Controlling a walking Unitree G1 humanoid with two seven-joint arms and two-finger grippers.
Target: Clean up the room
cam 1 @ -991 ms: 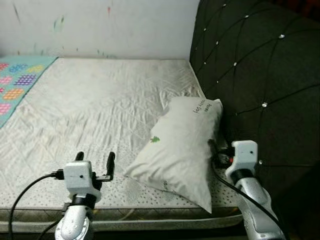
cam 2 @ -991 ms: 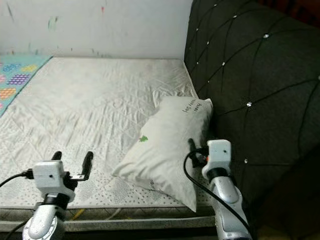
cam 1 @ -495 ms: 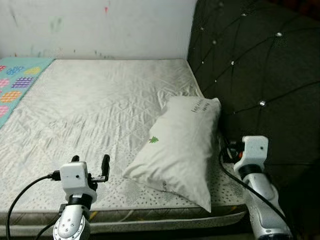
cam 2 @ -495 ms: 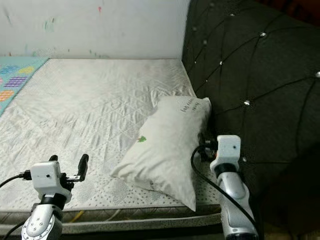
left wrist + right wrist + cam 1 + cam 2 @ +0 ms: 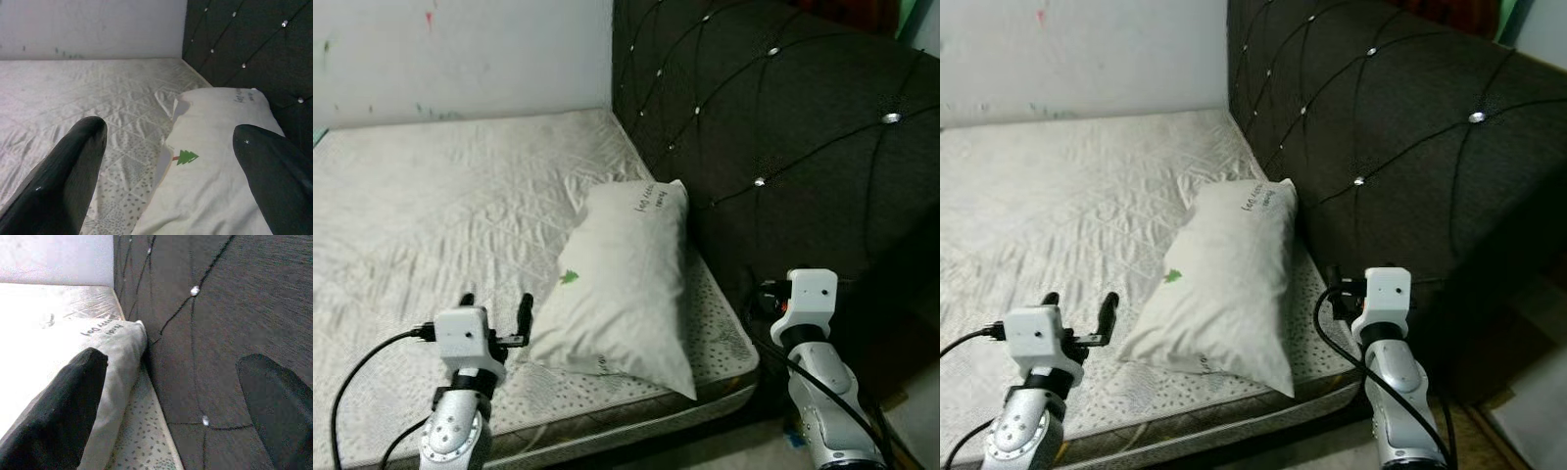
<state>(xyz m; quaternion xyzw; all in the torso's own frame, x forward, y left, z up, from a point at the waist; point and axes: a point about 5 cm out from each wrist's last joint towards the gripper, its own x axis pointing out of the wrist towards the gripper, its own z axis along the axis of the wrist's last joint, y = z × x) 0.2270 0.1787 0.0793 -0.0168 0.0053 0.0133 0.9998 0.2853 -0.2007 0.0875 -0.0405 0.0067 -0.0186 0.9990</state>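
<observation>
White pillow (image 5: 625, 277) with small green tree print and dark lettering lies flat on mattress (image 5: 431, 225), just right of left gripper (image 5: 495, 315), left of right gripper (image 5: 1340, 294).

Pillow print: you can see a short line of dark handwritten-style lettering near the top end of the pillow (image 5: 626, 284), beside the headboard (image 5: 783, 127).
Readable part: in the right wrist view the last word looks like "Day"; the word before it is too blurred for you to read.
Pillow emblem: a small green tree (image 5: 185, 157) on the pillow's face, with no words by it.
</observation>
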